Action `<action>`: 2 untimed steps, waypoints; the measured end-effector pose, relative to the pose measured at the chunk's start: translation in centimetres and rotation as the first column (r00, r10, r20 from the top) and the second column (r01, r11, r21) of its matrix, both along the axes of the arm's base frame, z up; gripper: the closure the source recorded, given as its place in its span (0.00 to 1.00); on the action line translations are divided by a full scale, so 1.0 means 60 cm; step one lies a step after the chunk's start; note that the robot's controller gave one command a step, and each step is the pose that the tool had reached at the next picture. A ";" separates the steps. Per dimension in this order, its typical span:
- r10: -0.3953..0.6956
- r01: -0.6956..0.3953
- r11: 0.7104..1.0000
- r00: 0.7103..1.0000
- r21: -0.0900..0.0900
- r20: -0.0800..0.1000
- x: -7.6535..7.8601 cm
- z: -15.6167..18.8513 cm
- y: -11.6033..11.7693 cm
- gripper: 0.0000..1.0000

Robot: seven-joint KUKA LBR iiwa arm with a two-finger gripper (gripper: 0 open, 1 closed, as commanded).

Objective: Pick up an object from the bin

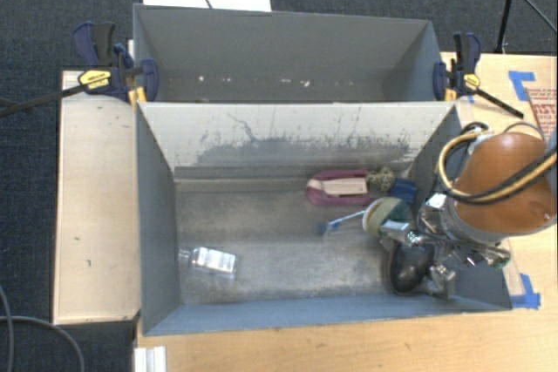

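The gripper (417, 267) sits low in the bin's (157, 213) right corner, probably because the clutter (384, 212) gathers there; clenched or released, I cannot tell.

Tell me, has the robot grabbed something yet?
Done: the gripper is down in the bin's near right corner, close to a blue-handled brush. In hand: nothing clearly held. Left: gripping one thing and lifting it out. The purple thing and clear packet lie untouched.

No text, label, brand or number could be read anywhere. Red print was seen on the pale board (542, 109) beside the grey metal bin (157, 213), but it could not be made out.
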State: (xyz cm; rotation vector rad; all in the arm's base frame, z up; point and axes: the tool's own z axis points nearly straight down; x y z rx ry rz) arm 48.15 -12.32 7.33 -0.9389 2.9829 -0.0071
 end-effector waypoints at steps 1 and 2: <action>0.004 -0.004 1.000 1.000 -0.001 0.006 0.003 0.004 0.001 1.00; 0.121 -0.121 0.993 0.993 -0.002 -0.006 0.009 0.265 0.024 1.00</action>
